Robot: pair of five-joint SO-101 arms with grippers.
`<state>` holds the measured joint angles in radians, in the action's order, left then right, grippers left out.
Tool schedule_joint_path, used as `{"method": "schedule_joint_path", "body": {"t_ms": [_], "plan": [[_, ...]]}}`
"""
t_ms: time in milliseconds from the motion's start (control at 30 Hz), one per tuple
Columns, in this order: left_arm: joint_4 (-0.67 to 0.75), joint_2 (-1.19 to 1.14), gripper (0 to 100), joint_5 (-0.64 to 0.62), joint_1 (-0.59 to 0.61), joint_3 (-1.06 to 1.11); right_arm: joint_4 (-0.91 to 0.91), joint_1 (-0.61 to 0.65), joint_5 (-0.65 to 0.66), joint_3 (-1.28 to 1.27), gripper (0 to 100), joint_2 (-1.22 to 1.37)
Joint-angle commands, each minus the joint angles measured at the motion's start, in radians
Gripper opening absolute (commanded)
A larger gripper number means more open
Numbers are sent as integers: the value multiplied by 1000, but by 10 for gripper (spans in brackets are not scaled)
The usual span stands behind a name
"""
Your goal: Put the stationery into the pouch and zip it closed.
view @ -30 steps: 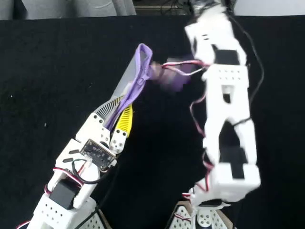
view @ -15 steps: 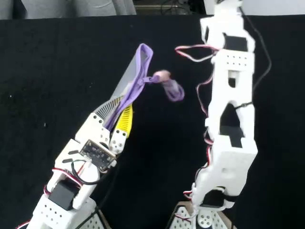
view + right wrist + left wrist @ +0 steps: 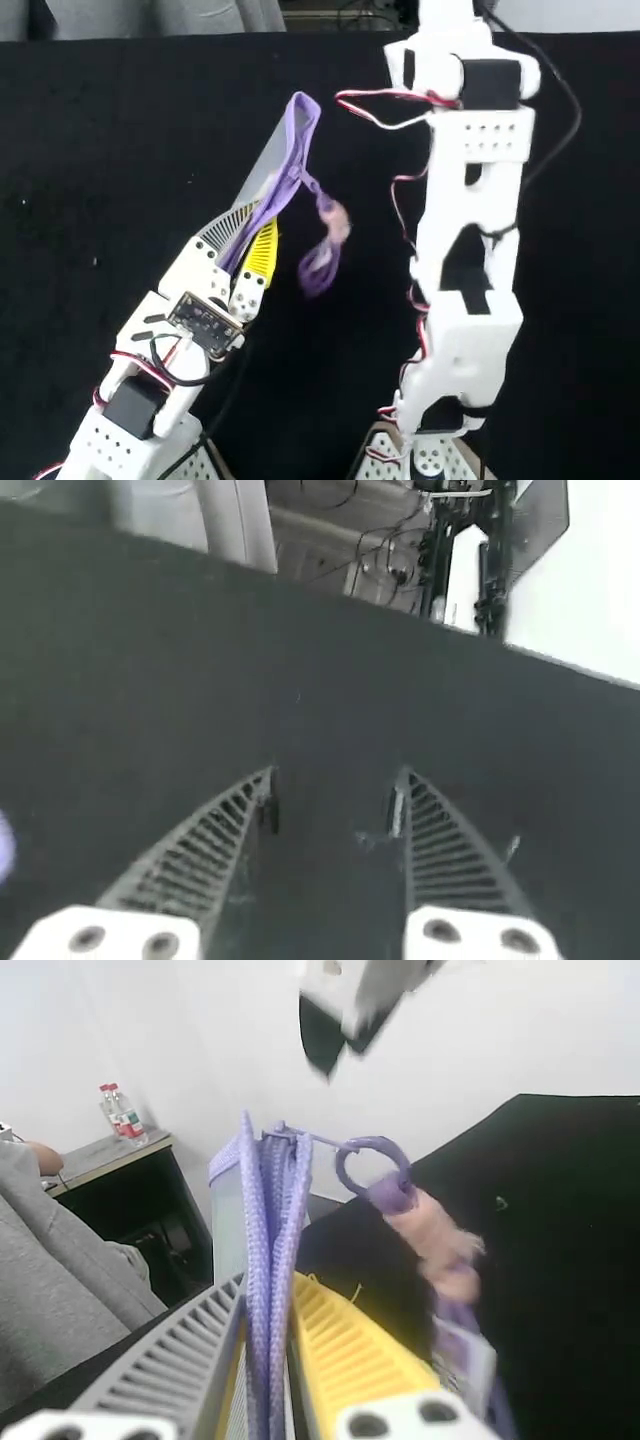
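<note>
A purple mesh pouch (image 3: 291,150) stands edge-on above the black table, with my left gripper (image 3: 248,240) shut on its lower end. In the left wrist view the pouch (image 3: 262,1210) sits between the grey finger (image 3: 180,1350) and the yellow finger (image 3: 350,1350). A purple ring with a pink and purple charm (image 3: 325,245) hangs loose from the zip end, and it also dangles beside the pouch in the left wrist view (image 3: 430,1245). My right gripper (image 3: 330,800) is open over bare cloth, with nothing between its fingers. The white right arm (image 3: 465,200) stands tall to the right of the pouch.
The black cloth table (image 3: 110,150) spreads to the left and behind the pouch. Its far edge (image 3: 200,33) meets a pale wall and grey fabric. Red and white wires (image 3: 385,112) loop off the right arm towards the pouch.
The right arm has drawn away from the zip charm, rising towards the far edge. The charm, held out sideways a second ago, has swung down and hangs beside the pouch. The left arm stayed still.
</note>
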<state>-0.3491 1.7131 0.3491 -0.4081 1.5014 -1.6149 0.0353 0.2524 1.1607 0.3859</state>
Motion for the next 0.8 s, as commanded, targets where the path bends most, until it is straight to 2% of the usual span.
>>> {"method": "schedule_joint_path", "body": {"t_ms": [0,100,267,500,633,767], "plan": [[-8,-8,26,-14,25,21,-118,29,12,174,163,-110],[-8,-8,26,-25,25,21,-153,23,5,248,165,-143],[11,-8,27,-92,58,15,-153,23,11,179,166,-263],[173,-8,27,-147,105,85,-152,35,14,-139,166,-567],[247,-8,27,-167,96,101,-147,124,48,-352,166,-746],[262,-8,27,-190,96,90,-110,239,91,-581,166,-912]]}}
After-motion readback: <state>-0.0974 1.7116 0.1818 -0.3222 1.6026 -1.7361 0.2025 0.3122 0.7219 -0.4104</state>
